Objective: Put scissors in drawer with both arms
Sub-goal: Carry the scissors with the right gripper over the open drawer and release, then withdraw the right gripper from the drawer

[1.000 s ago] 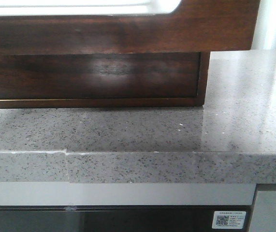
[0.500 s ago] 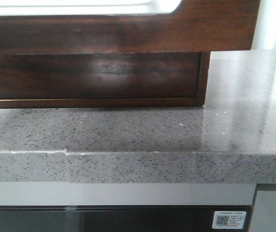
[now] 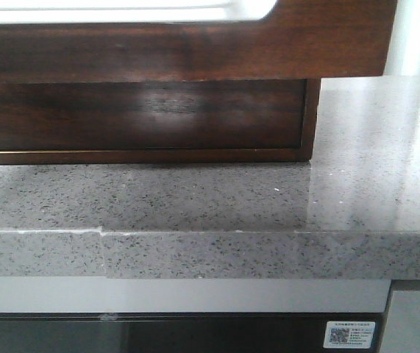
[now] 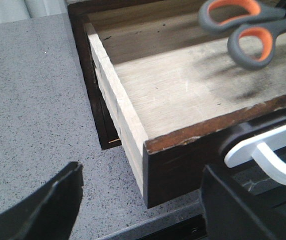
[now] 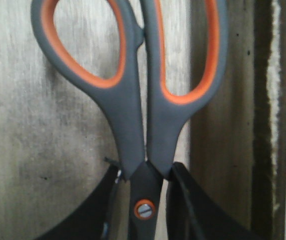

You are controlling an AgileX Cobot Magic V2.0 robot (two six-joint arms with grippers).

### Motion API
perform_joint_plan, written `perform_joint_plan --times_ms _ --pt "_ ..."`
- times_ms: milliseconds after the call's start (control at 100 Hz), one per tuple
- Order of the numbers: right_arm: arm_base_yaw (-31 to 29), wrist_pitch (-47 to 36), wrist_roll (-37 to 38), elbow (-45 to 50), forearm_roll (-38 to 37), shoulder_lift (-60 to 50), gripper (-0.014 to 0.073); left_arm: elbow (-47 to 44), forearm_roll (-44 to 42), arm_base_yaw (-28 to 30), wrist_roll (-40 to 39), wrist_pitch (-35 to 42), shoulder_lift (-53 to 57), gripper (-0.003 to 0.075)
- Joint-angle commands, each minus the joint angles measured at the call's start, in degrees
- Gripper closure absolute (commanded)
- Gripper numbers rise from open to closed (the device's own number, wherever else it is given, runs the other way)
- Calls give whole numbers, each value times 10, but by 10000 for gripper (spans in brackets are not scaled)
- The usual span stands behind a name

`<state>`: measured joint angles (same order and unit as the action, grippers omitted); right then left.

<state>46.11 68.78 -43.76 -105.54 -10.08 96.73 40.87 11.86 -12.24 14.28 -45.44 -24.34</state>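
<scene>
The drawer (image 3: 195, 48) is a glossy dark red-brown front with a white rounded area along its upper edge, at the top of the front view. In the left wrist view it (image 4: 183, 90) stands pulled open, showing a pale wooden floor. The scissors (image 5: 132, 115) have grey handles with orange lining. My right gripper (image 5: 145, 172) is shut on them near the pivot screw and holds them over the drawer floor. They also show in the left wrist view (image 4: 243, 30), above the open drawer. My left gripper (image 4: 143, 210) is open and empty by the drawer's front corner. Neither gripper shows in the front view.
A grey speckled stone countertop (image 3: 195, 198) runs under the drawer, with a stepped front edge (image 3: 103, 235). The dark cabinet body (image 3: 143, 118) sits below the drawer front. A white curved handle (image 4: 268, 155) hangs on the drawer front beside my left gripper's finger (image 4: 243, 210).
</scene>
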Motion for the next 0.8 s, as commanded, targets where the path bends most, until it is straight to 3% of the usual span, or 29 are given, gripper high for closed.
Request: perform_joint_plan --times_ms 0,160,430,600,790 --pt "1 -19 -6 -17 -28 -21 547 18 11 -6 -6 43 -5 249" --pt "-1 -11 -6 -17 -35 -21 526 18 11 -6 -6 43 -5 249" --pt "-1 0 -6 -17 -45 -21 341 18 11 -6 -6 43 -5 249" --pt "-1 17 20 -29 -45 -35 340 18 11 -6 -6 42 -5 249" --pt "-9 62 124 -56 -45 -81 340 18 11 -6 -6 42 -5 249"
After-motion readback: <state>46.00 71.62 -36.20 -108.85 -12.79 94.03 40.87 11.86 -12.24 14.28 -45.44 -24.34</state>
